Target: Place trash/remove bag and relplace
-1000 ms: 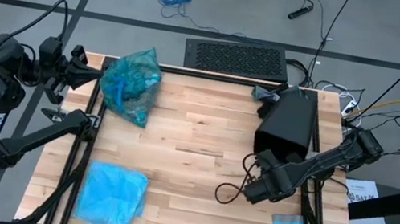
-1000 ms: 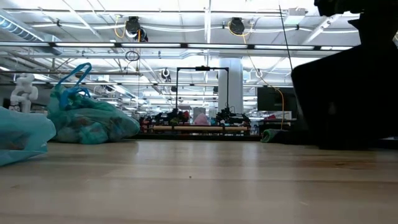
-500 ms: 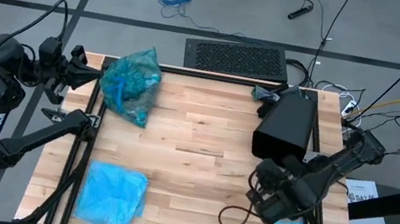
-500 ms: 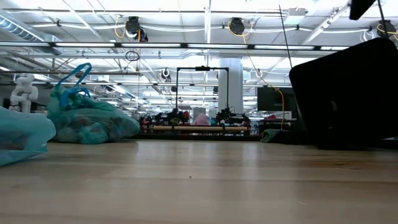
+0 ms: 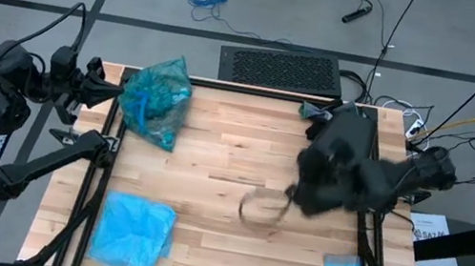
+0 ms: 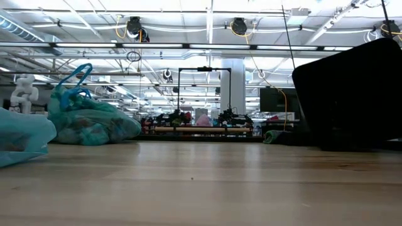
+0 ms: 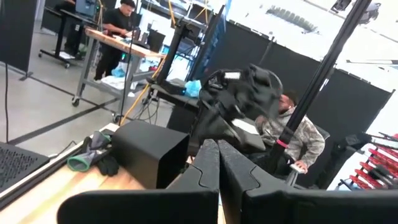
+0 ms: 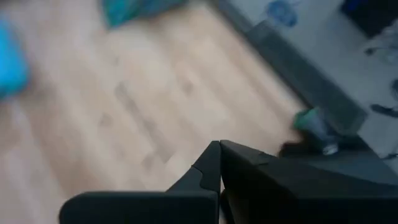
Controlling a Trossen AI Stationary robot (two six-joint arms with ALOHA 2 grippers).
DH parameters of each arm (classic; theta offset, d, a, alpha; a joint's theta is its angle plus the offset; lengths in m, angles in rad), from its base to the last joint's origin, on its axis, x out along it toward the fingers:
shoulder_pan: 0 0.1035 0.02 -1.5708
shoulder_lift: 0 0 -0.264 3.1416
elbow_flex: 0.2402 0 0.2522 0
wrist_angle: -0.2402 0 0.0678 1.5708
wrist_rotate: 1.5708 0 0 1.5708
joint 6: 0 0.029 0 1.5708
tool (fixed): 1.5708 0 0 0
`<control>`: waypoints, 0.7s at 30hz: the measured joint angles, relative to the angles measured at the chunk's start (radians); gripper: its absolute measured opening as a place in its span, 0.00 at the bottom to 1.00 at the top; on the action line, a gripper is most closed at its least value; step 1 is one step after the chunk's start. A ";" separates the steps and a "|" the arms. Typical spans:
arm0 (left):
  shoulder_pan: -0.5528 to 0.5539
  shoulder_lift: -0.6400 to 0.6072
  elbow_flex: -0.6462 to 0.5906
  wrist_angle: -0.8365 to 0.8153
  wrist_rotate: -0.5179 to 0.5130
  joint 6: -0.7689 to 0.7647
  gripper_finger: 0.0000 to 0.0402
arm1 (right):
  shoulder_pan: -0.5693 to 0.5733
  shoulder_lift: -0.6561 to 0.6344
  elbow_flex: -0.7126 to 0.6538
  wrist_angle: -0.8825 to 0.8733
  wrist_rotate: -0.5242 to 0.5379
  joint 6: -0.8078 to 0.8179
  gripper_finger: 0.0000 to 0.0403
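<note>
Wood table (image 5: 226,199) | black bin (image 5: 342,146) lying beside gloves (image 7: 93,155) | sky-blue bag (image 5: 136,232) near corner

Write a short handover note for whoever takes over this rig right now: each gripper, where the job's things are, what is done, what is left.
Left gripper: shut, empty, parked off the table's left edge.
Right gripper: shut, empty, in motion above the table by the black bin.
Filled teal bag: tied, out of the bin, at the far left.
Replacement blue bag: flat at the near left, untouched.
Done: old bag removed.
Left: line the bin.

teal bag (image 6: 88,122) left, black bin (image 6: 352,100) right
</note>
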 joint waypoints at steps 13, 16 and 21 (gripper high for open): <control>0.000 0.000 0.000 0.000 -0.001 -0.001 0.00 | -0.946 -0.369 -0.251 -0.004 -0.200 -0.256 0.00; 0.000 0.000 0.000 0.001 -0.006 0.000 0.00 | -1.138 -0.411 -0.314 -0.004 -0.253 -0.317 0.00; 0.000 0.000 0.000 0.003 -0.027 0.000 0.00 | -1.333 -0.427 -0.408 -0.004 -0.357 -0.422 0.00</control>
